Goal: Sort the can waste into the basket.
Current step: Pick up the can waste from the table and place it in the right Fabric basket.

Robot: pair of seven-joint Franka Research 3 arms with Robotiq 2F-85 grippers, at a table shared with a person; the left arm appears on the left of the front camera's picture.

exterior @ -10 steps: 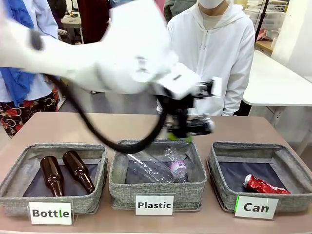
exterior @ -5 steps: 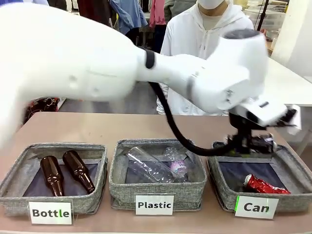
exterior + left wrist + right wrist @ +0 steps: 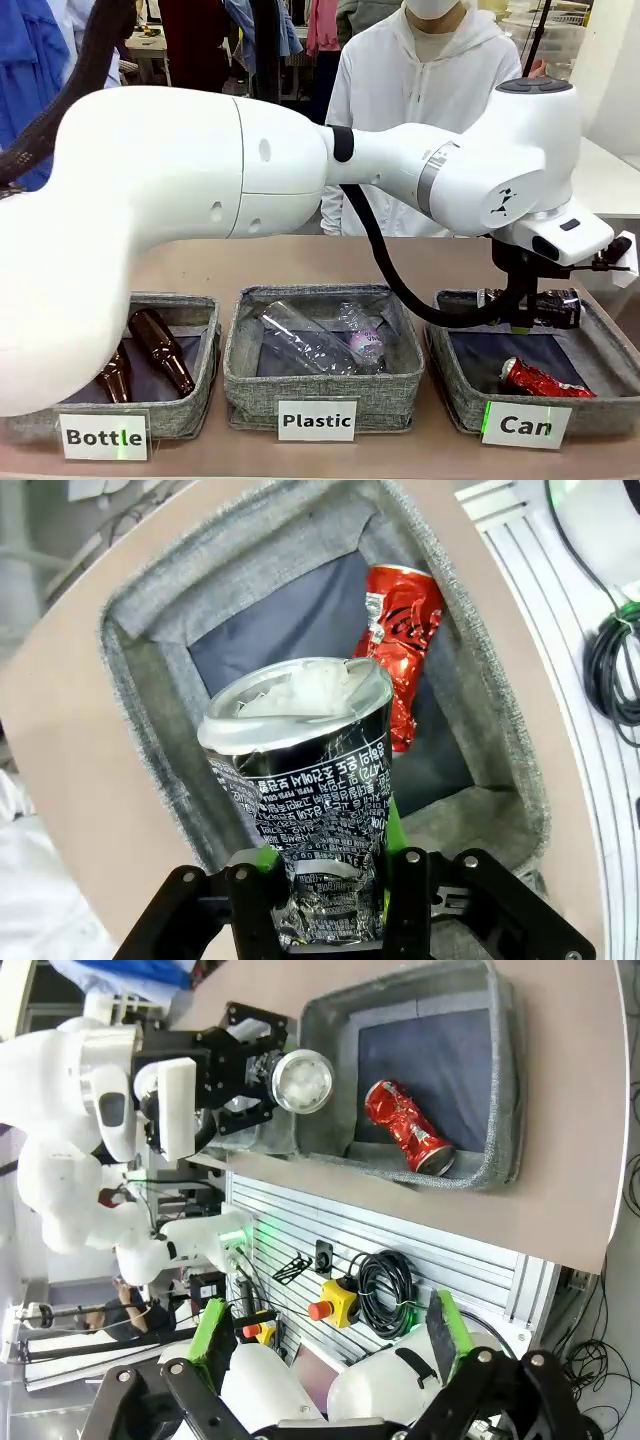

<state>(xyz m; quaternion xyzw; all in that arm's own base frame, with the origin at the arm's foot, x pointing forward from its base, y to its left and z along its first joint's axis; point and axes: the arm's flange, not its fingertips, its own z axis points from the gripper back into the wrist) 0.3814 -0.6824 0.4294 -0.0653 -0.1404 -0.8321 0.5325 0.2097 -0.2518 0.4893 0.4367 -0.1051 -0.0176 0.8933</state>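
**Bystanders on the table**

Two brown glass bottles point(image 3: 160, 350) lie in the grey basket labelled "Bottle" point(image 3: 103, 436). Crumpled clear plastic bottles point(image 3: 320, 342) (one with a purple label) fill the "Plastic" basket point(image 3: 316, 420). A person in a white hoodie point(image 3: 440, 90) stands behind.

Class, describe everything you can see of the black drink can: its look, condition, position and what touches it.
The small black metal drink can carries dense white print and a silvery end. Its lower part looks crumpled. It lies sideways between the left gripper's jaws, green pads at its sides, over the grey woven fabric basket labelled "Can", above the floor where a crushed shiny red can lies.
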